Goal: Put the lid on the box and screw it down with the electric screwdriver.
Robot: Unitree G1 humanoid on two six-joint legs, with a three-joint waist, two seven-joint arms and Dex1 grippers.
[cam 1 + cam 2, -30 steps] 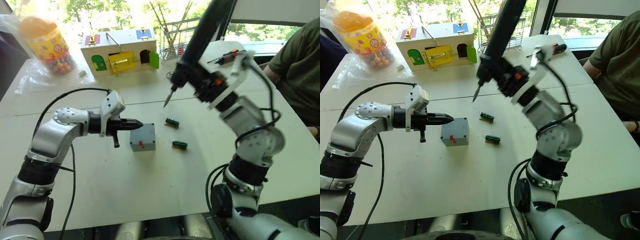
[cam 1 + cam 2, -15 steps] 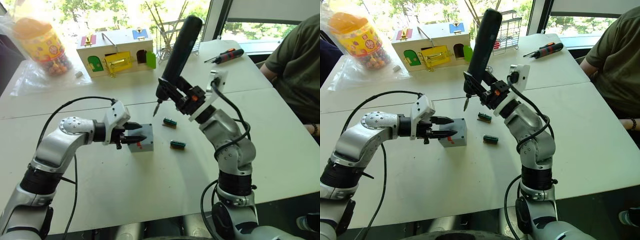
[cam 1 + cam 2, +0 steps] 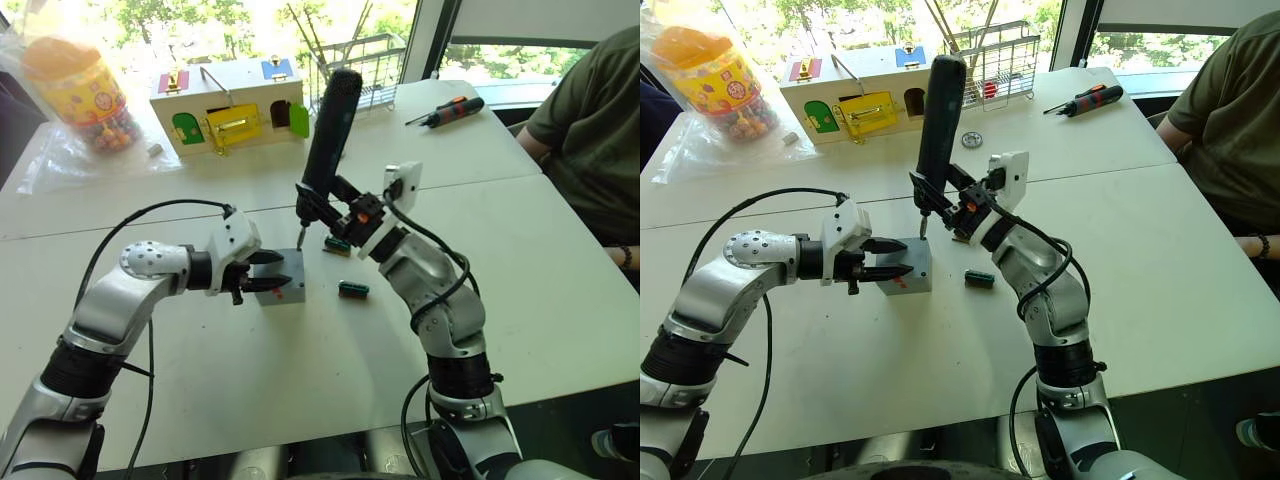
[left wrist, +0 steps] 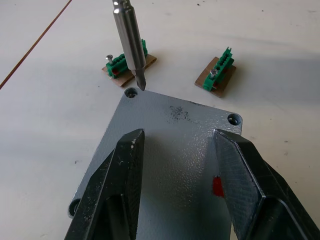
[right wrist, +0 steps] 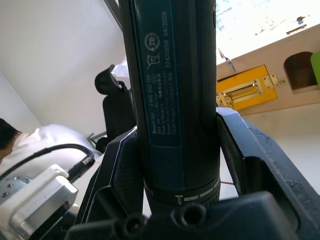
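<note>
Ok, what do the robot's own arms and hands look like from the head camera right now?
Both arms are jointed silver-grey metal shells with black rings at the joints. A loose black cable loops from the left forearm back to the upper arm; another runs along the right arm. Each wrist carries a white block. The left hand and the right hand each have two tapered black fingers; orange accents sit by the right wrist.

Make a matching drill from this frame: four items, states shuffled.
Items:
1. screwdriver
2. left gripper
3. lid
4. hand screwdriver

States:
A. open, fingers over the lid
B. lying at the table's far right
C. gripped upright by the right gripper, bit at a corner hole
D. on the box

Pairs: 1-C, 2-A, 3-D, 4-B
</note>
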